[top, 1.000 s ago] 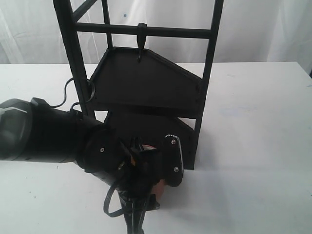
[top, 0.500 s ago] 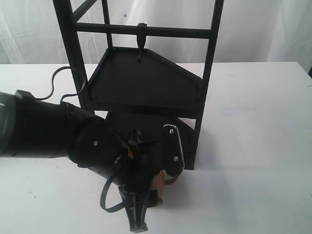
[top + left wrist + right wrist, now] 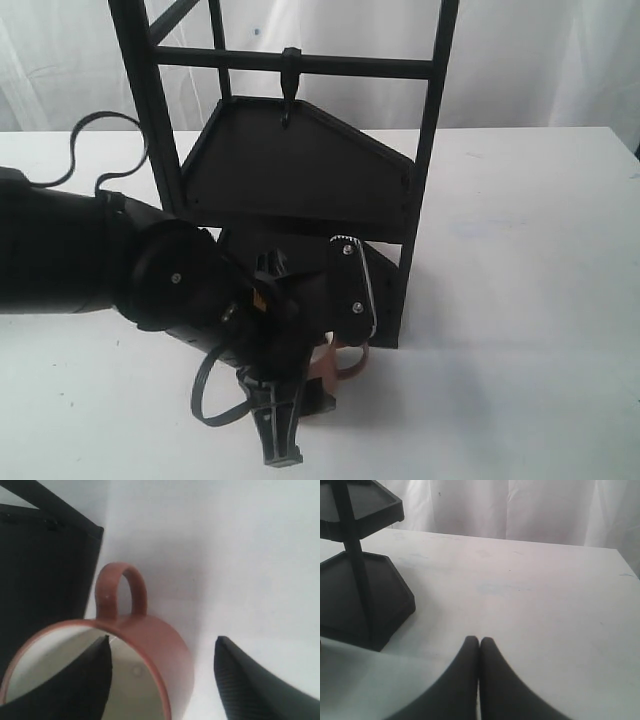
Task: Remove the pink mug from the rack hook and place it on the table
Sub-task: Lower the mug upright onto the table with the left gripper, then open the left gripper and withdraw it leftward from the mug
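The pink mug (image 3: 165,652) stands upright on the white table (image 3: 520,300), close beside the rack's lower black shelf (image 3: 40,565), with its handle (image 3: 120,587) pointing away from the wrist camera. My left gripper (image 3: 163,639) is open over the mug's rim. One finger (image 3: 80,680) is inside the cream interior, and the other (image 3: 245,680) is outside, apart from the wall. In the exterior view the left arm hides most of the mug (image 3: 345,362). The rack hook (image 3: 290,85) hangs bare on the crossbar. My right gripper (image 3: 479,640) is shut on nothing, above the table.
The tall black rack (image 3: 300,190), with two angular shelves and upright posts, stands mid-table just behind the mug. A loose black cable (image 3: 100,140) loops up from the left arm. The rack's lower shelf (image 3: 365,595) also lies off to one side of the right gripper.
The left arm has risen a little. Its jaws have spread, and more of the pink mug now shows beneath them. The cable loop has risen.
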`<action>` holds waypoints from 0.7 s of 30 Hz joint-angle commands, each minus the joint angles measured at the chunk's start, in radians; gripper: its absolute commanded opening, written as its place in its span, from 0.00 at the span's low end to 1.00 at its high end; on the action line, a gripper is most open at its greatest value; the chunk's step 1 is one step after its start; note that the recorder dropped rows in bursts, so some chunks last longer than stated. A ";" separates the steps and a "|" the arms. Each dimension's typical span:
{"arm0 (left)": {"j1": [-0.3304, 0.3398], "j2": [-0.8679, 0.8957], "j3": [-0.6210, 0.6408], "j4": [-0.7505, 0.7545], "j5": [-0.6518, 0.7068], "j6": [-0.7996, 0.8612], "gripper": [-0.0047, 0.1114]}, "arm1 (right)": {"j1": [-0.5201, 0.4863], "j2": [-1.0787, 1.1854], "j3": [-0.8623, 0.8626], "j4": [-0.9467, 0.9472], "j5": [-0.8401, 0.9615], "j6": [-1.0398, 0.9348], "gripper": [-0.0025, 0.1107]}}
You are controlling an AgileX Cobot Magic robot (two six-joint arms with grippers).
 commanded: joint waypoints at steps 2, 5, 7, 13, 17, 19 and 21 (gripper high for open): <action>0.001 -0.051 0.006 -0.006 0.021 -0.016 0.65 | -0.006 -0.006 0.005 -0.003 -0.003 0.001 0.02; 0.001 -0.076 0.006 -0.004 0.023 -0.016 0.65 | -0.006 -0.006 0.005 -0.003 -0.003 0.001 0.02; 0.001 -0.088 0.006 -0.004 0.029 -0.016 0.65 | -0.006 -0.006 0.005 -0.003 -0.003 0.001 0.02; 0.001 -0.132 0.006 0.009 0.093 -0.029 0.65 | -0.006 -0.006 0.005 -0.003 -0.003 0.001 0.02; 0.001 -0.163 0.006 0.029 0.132 -0.053 0.65 | -0.006 -0.006 0.005 -0.003 -0.003 0.001 0.02; 0.001 -0.178 0.006 0.040 0.155 -0.053 0.67 | -0.006 -0.006 0.005 -0.003 -0.003 0.001 0.02; 0.001 -0.199 0.006 0.042 0.176 -0.058 0.68 | -0.006 -0.006 0.005 -0.003 -0.003 0.001 0.02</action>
